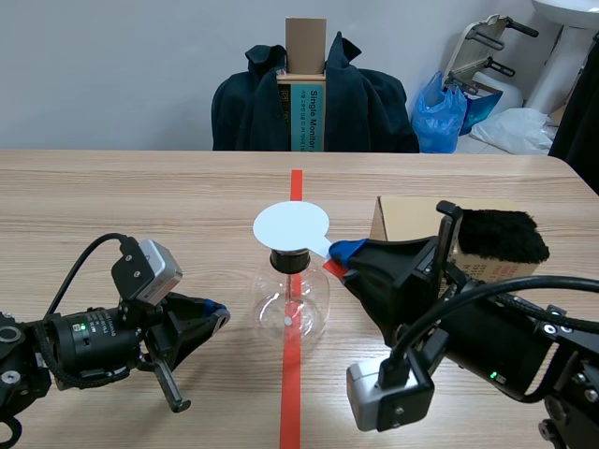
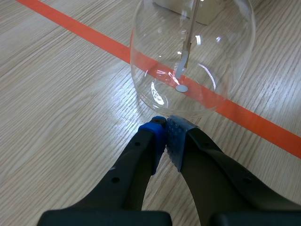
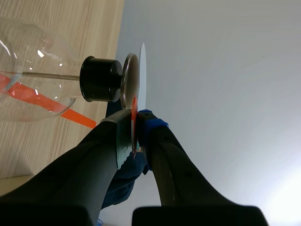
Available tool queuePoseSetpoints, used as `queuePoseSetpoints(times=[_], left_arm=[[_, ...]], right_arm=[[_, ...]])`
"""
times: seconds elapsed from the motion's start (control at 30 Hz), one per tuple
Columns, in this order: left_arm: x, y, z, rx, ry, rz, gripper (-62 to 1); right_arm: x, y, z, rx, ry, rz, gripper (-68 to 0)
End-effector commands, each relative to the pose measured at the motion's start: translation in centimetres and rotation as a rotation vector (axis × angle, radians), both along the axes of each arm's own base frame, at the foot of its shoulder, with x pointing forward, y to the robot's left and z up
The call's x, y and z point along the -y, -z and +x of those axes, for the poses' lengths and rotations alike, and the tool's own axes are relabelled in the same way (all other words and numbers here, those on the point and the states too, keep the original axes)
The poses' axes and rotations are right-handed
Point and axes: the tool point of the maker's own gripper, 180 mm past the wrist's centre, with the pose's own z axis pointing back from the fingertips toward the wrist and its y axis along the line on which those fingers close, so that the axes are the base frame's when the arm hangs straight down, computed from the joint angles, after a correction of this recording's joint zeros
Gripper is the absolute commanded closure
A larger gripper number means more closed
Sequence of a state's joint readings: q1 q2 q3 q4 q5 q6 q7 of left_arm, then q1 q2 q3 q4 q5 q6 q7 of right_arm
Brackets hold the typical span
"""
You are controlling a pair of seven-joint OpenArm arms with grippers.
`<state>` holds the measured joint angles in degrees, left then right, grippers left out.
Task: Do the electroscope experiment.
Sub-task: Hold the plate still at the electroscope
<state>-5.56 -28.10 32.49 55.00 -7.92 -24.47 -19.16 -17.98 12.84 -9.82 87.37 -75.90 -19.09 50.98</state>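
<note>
The electroscope is a clear glass flask (image 1: 291, 304) with a black stopper (image 1: 289, 261) and a round metal plate (image 1: 291, 225) on top, standing on the red tape line. My right gripper (image 1: 342, 254) is shut on the red-ended handle of a white disc, held over the plate. In the right wrist view the stopper (image 3: 99, 79) and flask (image 3: 28, 70) lie just ahead of the fingers. My left gripper (image 1: 218, 313) rests low at the flask's left, shut on nothing. In the left wrist view its tips (image 2: 165, 129) sit just short of the flask (image 2: 193, 56), with the metal rod and leaf (image 2: 184, 59) visible inside.
A cardboard box (image 1: 402, 220) stands behind my right arm, with a black furry pad (image 1: 501, 234) on it. Across the table is a chair draped in a dark jacket (image 1: 365, 98), holding a tall box (image 1: 306, 84).
</note>
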Motion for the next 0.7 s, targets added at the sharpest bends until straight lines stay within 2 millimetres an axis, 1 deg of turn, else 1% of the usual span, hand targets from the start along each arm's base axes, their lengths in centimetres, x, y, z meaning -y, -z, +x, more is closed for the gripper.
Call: queuePoseSetpoints(times=[0.0,0.67], left_arm=[[0.06,-1.13,0.57,0.028,-0.003,-0.026,-2.7],[0.05,-1.12,0.57,0.027,-0.003,-0.025,-2.7]], right_arm=[[0.22,-1.00,0.59,0.039,0.006,0.005,-0.8],[0.40,-1.01,0.84,0.040,0.023,0.005,-0.8]])
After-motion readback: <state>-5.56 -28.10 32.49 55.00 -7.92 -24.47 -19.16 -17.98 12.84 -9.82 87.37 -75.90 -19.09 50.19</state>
